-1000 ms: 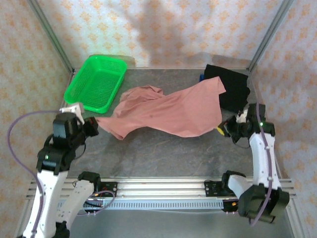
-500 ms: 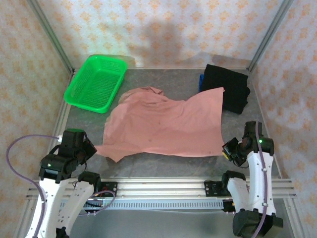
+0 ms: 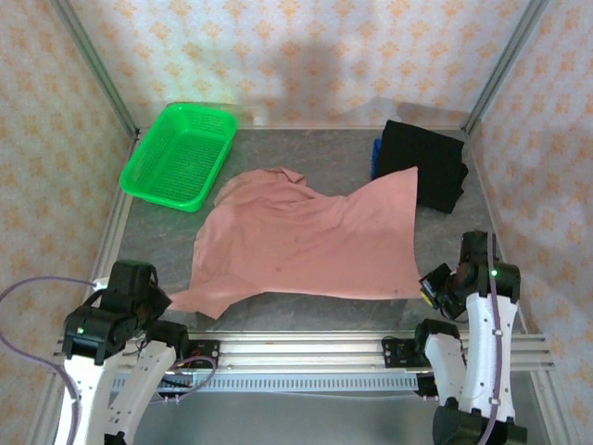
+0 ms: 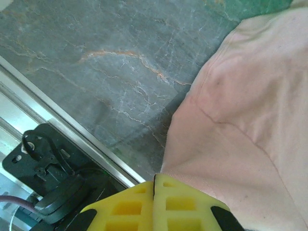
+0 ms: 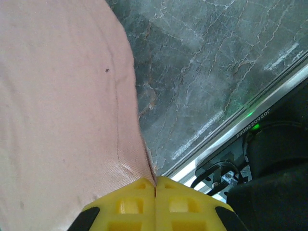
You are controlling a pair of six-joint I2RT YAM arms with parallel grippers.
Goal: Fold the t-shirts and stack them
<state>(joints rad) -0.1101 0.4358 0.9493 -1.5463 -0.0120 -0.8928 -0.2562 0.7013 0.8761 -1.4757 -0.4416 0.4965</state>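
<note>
Left pincer (image 4: 154,177) and right pincer (image 5: 155,182) each clamped shut on a near corner of the pink t-shirt (image 3: 306,246), which spreads from them toward the far side of the worktop (image 3: 324,311), long axis left-right, with the black t-shirt (image 3: 431,162) folded far-right.

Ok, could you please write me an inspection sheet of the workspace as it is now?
Surface: grey marbled table, mostly covered by cloth.
Job's things: pink t-shirt spread open, its far right corner lying over the folded black t-shirt.
Clutter: green basket in the far left corner; something blue at the black t-shirt's left edge.
Grippers: left gripper shut on the pink t-shirt's near left corner; right gripper shut on its near right corner.
Cables: purple cable looping beside the left arm.
Surroundings: patterned walls, metal frame posts.
</note>
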